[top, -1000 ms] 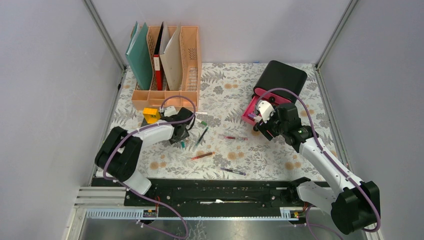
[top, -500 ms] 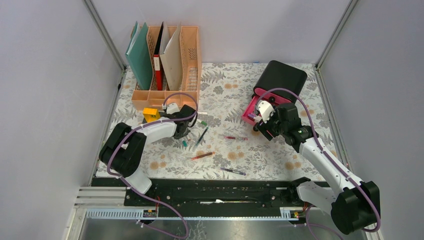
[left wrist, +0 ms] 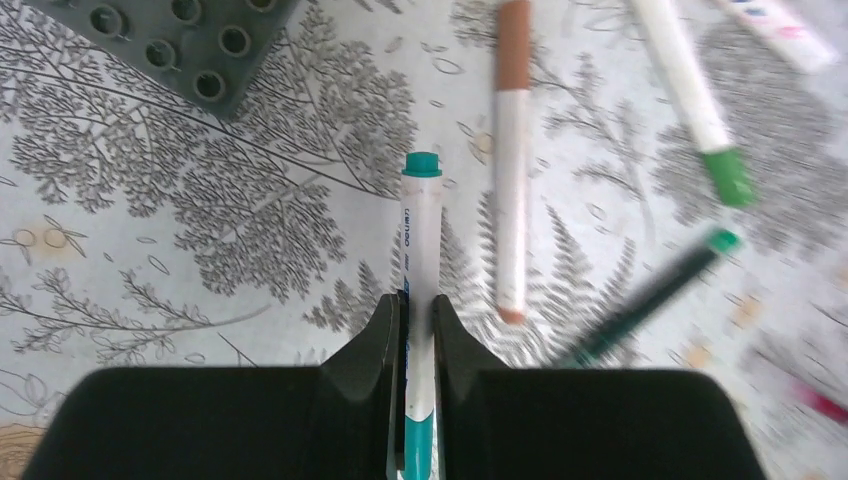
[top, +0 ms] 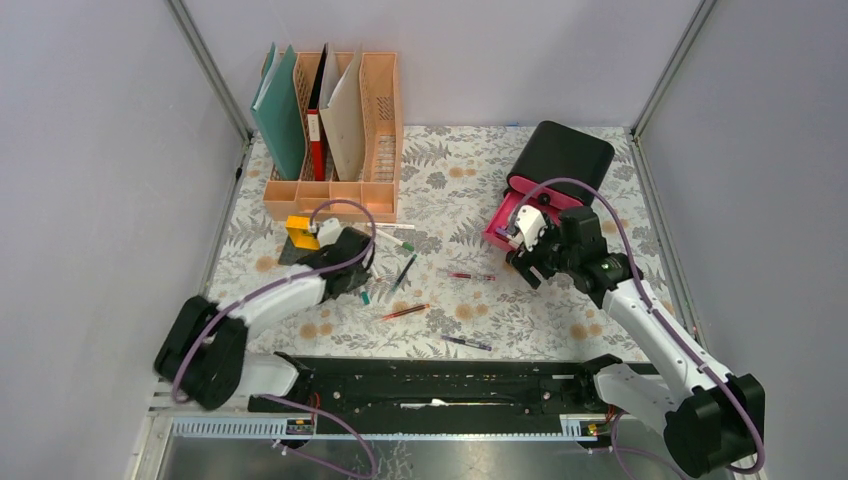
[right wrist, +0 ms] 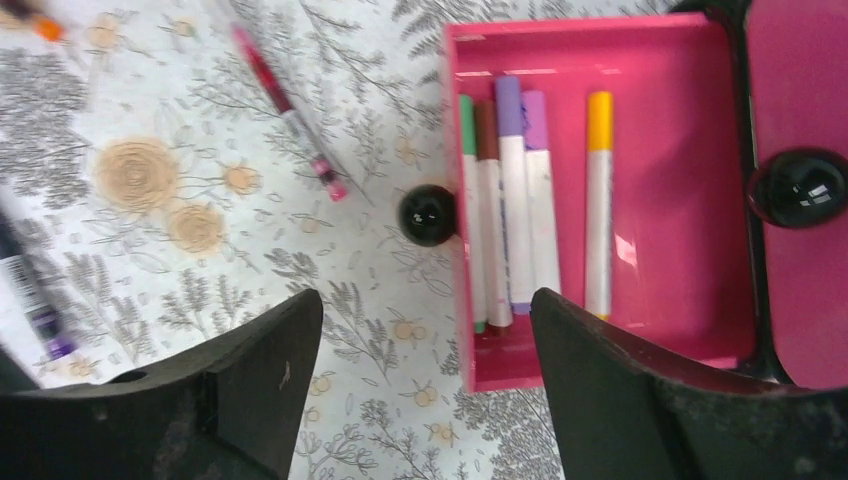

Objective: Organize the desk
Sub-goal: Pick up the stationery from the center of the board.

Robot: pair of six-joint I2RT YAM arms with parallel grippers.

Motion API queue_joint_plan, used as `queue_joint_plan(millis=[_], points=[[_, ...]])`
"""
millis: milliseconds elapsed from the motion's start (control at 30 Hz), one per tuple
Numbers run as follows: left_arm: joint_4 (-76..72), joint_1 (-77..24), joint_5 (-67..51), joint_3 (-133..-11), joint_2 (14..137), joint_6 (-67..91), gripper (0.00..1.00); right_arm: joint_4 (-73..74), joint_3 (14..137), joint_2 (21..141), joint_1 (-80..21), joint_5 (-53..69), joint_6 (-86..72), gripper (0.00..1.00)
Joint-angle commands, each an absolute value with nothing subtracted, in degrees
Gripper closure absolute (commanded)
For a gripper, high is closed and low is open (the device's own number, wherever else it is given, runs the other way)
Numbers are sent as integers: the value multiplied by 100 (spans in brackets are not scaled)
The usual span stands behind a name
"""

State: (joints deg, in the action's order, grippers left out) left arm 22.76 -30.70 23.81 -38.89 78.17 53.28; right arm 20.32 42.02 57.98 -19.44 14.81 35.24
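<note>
Left gripper (left wrist: 418, 318) first: its fingers (left wrist: 372, 340) are clamped on a teal marker (left wrist: 421, 225), whose long axis runs straight out ahead of them, cap end nearest. A brown marker (left wrist: 512, 180) lies just right of those fingers, nearly parallel. The desk (top: 470, 185) spreads beneath both pairs of fingers, with loose pens between the arms. Over to the right gripper (right wrist: 425, 310): fingers wide apart, holding nothing. The pink drawer (right wrist: 680, 200) sits just ahead, toward its right finger, with markers lined up lengthwise inside. By my reckoning that drawer is far nearer the right arm, so the teal marker faces a long carry rightward.
</note>
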Motion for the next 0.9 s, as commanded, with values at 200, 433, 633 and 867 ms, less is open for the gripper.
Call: queue_joint_plan(millis=[200, 433, 633, 867], points=[[-968, -3111, 102, -2098, 5075, 5166, 100, 2667, 4595, 5329, -1955, 3742, 3772, 0], [-3102, -3324, -777, -1245, 4398, 5590, 100, 2887, 4616, 5240, -1955, 4621, 3754, 0], [-3874, -4080, -397, -1243, 4485, 5520, 100, 2883, 4613, 5154, -1953, 5139, 3634, 0], [-4541, -4983, 235, -1549, 4916, 5148, 100, 2641, 4583, 5033, -1960, 5963, 3024, 0]])
